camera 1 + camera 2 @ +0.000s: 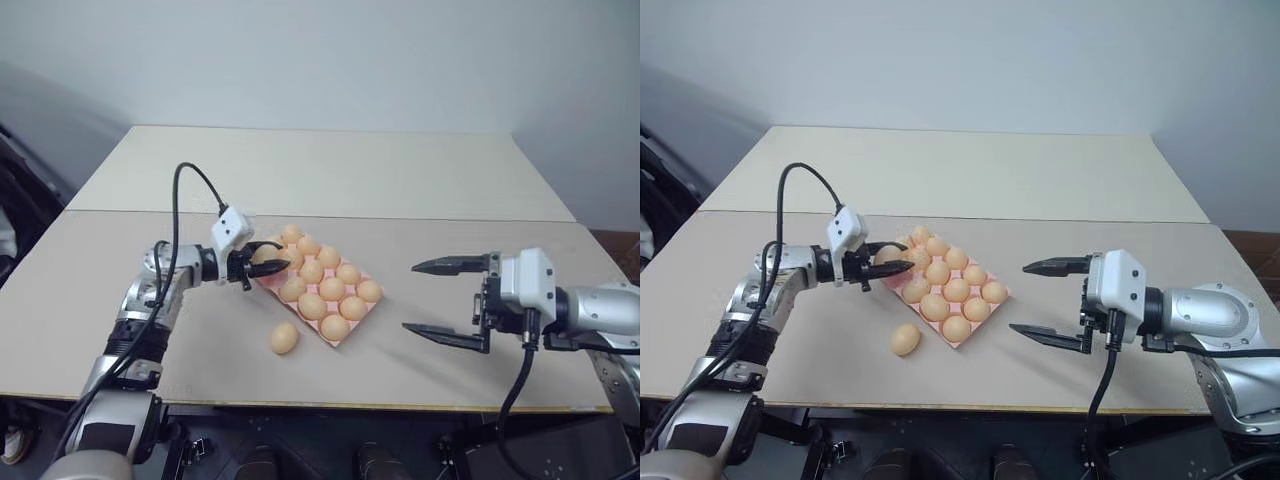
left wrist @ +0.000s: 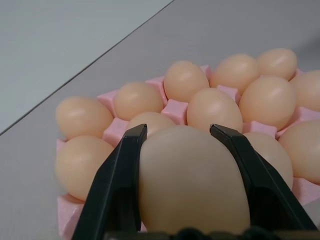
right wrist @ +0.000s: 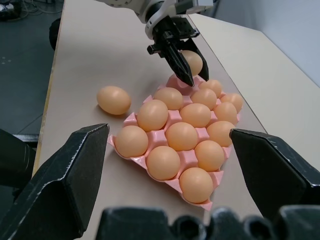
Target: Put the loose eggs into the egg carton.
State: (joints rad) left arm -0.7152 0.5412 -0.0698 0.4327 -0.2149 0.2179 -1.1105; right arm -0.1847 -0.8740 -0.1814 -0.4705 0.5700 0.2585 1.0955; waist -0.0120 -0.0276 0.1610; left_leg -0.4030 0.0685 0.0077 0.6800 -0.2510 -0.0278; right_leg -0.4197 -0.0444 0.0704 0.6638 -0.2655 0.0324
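The pink egg carton lies mid-table, with several tan eggs in its cups. My left gripper is shut on one egg and holds it just above the carton's left corner, black fingers on both sides of it. One loose egg rests on the table just in front of the carton, toward me. My right gripper hangs open to the right of the carton, pointing left at it, with nothing between its fingers.
The carton sits on a beige table with a seam running across it. The table's front edge is close below the loose egg. A black cable loops above my left arm.
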